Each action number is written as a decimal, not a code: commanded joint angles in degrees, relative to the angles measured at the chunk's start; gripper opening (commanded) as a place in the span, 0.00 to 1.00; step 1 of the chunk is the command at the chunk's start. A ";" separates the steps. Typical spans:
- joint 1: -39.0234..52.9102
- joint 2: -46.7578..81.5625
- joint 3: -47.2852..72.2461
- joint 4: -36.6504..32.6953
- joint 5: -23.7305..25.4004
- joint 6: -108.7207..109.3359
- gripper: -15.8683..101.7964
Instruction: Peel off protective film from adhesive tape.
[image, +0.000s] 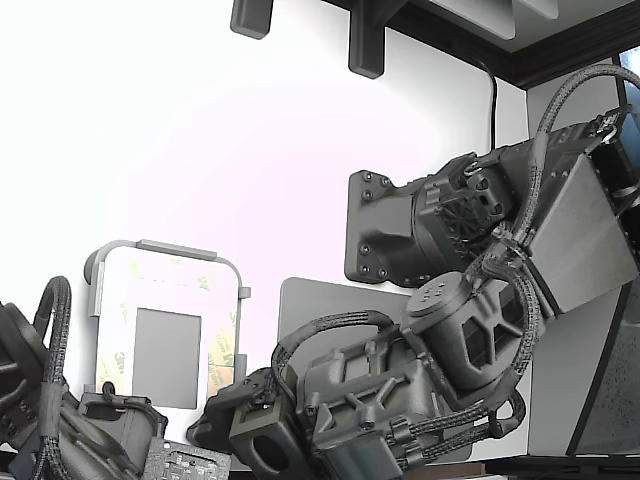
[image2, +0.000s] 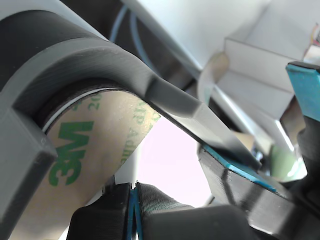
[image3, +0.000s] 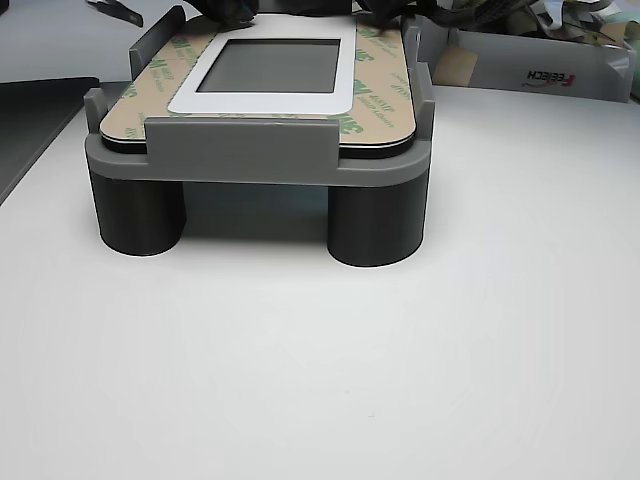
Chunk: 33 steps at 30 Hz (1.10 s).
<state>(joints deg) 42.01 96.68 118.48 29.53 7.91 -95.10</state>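
Exterior view: arm low over the grey frame (image: 165, 250) near the worktop's (image: 200, 120) lower edge; protective film (image: 222, 345) lines the plate's border. Tool hidden behind the wrist.

Wrist view: film (image2: 95, 145), 3M print legible, lies flat under the frame's curved corner. Dark pads with blue faces sit close by; tool (image2: 134, 200) looks narrow, nothing visibly pinched, though I cannot tell for certain.

Other view: film (image3: 385, 95) covers the adhesive tape on all visible edges; tape itself unseen. Judgement: peel not yet started; far edge cut off

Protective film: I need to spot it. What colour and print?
Tan, green 3M print; wrist view.
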 joint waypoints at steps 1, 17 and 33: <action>-0.35 1.76 -1.05 -0.26 0.09 0.00 0.04; -0.18 2.55 -0.62 0.00 0.18 -0.35 0.04; -0.09 3.08 0.44 -0.79 0.18 -0.18 0.04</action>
<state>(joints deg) 42.28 98.00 119.97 29.00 8.09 -95.36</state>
